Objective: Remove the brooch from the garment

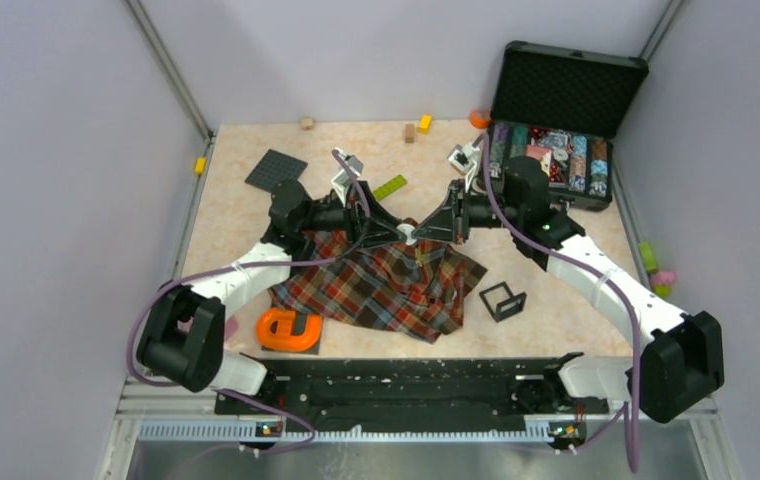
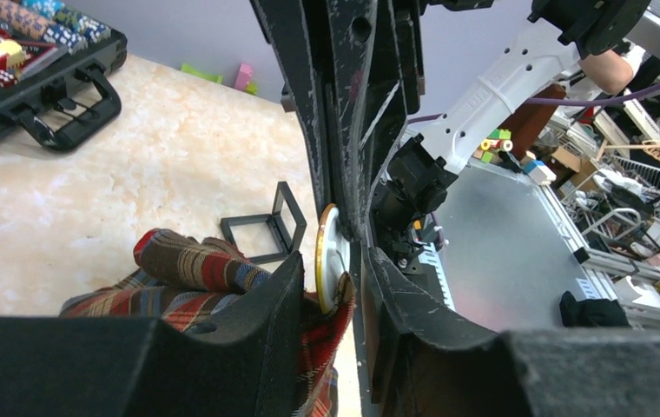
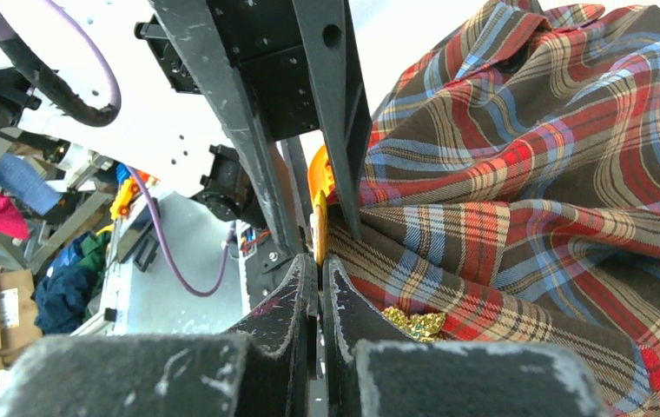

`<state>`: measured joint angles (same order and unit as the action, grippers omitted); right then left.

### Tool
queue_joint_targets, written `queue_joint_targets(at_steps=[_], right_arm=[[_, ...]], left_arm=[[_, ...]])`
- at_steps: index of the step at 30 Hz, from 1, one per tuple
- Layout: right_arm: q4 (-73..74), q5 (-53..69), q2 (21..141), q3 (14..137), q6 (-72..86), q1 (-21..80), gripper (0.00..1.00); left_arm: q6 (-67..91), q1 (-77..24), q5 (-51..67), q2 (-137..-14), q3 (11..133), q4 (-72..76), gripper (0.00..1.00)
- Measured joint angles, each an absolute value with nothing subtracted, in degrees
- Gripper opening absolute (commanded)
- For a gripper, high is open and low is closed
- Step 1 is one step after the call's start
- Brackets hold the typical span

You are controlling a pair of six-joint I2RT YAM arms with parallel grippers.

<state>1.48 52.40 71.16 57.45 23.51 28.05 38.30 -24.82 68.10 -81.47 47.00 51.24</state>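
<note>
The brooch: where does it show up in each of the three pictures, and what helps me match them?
Top view: brooch, white dot at centre, at the plaid shirt's far edge.
Left wrist: edge-on disc, lower middle.
Right wrist: thin yellow edge, left of centre.
Shared landmark: the plaid shirt, in all three.

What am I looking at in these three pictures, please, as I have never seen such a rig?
Two robot arms are bolted to a table at its near edge. One picture looks down from above; the others come from a camera on each wrist. On the table lie a plaid shirt, an open chip case and a small black tray. Both arms meet at a round brooch on the shirt. The left end effector straddles it; whether it grips is unclear. The right end effector is shut on its edge.
</note>
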Motion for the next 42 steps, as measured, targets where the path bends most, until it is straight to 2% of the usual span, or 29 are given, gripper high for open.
queue_joint_targets(at_steps=[4, 8, 15, 42], right_arm=[[0.82, 52.88, 71.77, 58.11, 24.25, 28.05, 0.0], [0.71, 53.15, 72.03, 58.19, 24.58, 27.99, 0.0], [0.84, 53.71, 72.23, 58.19, 24.47, 27.99, 0.0], [1.76, 54.17, 72.62, 58.19, 23.66, 27.99, 0.0]], left_arm=[[35.29, -24.82, 67.64, -80.84, 47.0, 46.94, 0.28], [34.2, -24.82, 67.64, -80.51, 47.0, 45.69, 0.43], [34.61, -24.82, 67.48, -80.51, 47.0, 45.8, 0.45], [35.64, -24.4, 67.46, -80.51, 47.0, 47.42, 0.21]])
